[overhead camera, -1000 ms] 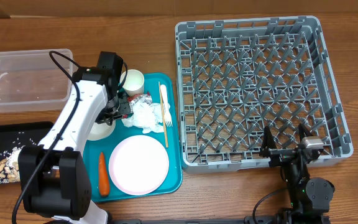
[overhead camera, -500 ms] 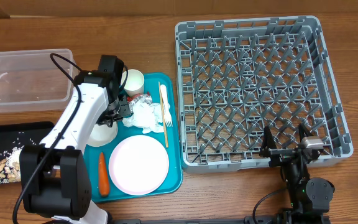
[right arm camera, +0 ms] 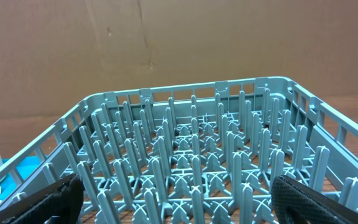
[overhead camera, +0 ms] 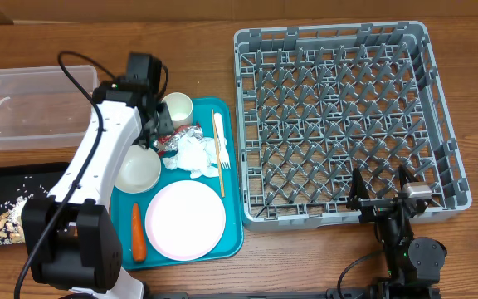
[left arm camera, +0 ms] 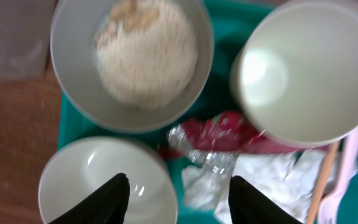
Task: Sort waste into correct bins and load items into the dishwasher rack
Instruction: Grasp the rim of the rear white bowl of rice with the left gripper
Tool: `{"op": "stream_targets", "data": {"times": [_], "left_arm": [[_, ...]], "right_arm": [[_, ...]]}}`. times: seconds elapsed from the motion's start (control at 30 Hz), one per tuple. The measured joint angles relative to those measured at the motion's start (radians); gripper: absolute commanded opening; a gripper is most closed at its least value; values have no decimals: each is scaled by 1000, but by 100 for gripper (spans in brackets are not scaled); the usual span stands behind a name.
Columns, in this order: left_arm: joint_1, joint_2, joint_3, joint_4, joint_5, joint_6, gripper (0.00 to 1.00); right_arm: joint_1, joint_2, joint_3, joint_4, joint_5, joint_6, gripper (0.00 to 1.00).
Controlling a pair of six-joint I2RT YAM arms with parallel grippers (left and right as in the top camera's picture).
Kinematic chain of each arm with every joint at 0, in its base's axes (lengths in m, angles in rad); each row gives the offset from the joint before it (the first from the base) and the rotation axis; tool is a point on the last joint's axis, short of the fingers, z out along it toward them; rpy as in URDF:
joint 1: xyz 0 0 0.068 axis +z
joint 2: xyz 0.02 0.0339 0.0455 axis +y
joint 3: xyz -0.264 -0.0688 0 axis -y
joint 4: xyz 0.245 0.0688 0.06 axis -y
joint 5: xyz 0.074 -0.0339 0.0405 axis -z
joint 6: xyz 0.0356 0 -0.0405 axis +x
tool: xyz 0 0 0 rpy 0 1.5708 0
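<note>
1. Left claw [left arm camera: 180, 198], released, hovers near the foil wrapper [left arm camera: 225, 132], which lies mid-frame in the wrist view.
2. Best to centre over it and descend straight, avoiding the whitish bowl [left arm camera: 92, 177] and cup [left arm camera: 303, 68].
3. Right claw [right arm camera: 179, 199]: released.

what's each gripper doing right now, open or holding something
left gripper: open, fingers apart, holding nothing
right gripper: open, fingers wide apart, holding nothing
</note>
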Motion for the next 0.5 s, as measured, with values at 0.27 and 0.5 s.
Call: {"op": "stream_targets", "data": {"times": [0.27, 0.5], "left_arm": [[26, 15, 10, 50, -6, 107, 43], [92, 111, 10, 74, 114, 264, 49]], "right_arm": [[0, 0, 0, 0, 0, 0, 100], [0, 0, 0, 0, 0, 0, 100]]}}
